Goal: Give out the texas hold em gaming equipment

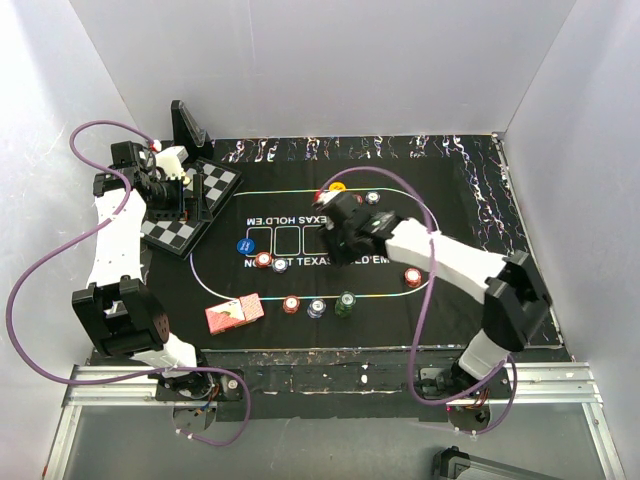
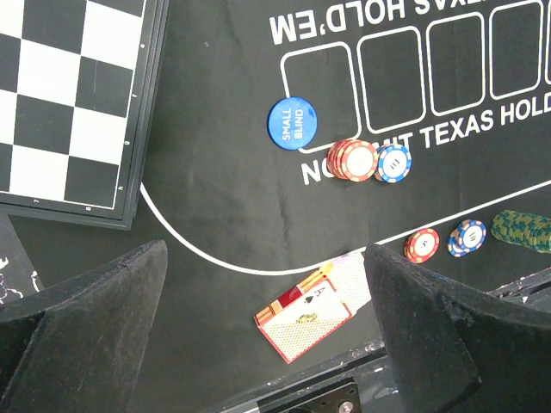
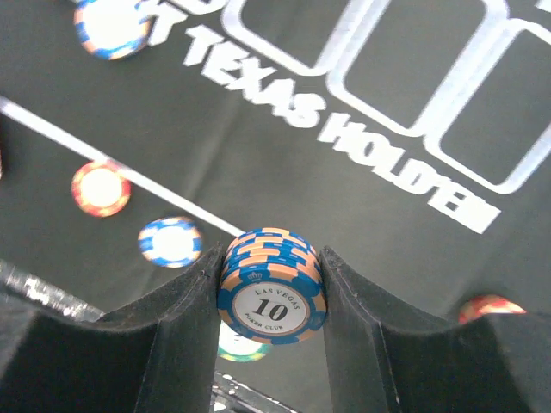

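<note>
Right hand (image 3: 271, 262): closed on blue-white chip stack (image 3: 272, 288), above mat (image 1: 460, 190) centre.
Left hand (image 2: 265, 249): wide, holding nothing, by chessboard (image 2: 69, 95) at mat's left edge.
Cards (image 1: 233, 313): near-left corner of mat.
Blue disc (image 1: 243, 246): mat's left half.
Red chip (image 1: 291, 304), blue-white chip (image 1: 316, 308), green chips (image 1: 345, 302): row along mat's near edge.

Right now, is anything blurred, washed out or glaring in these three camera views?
Top external: even light, the moving right arm blurred. Left wrist: sharp, the small blind disc reads clearly; the near fingers are dark and soft. Right wrist: the blue chip stack between the gripping fingers is crisp, but the blue-white chip on the mat is blurred, its face blown out.
</note>
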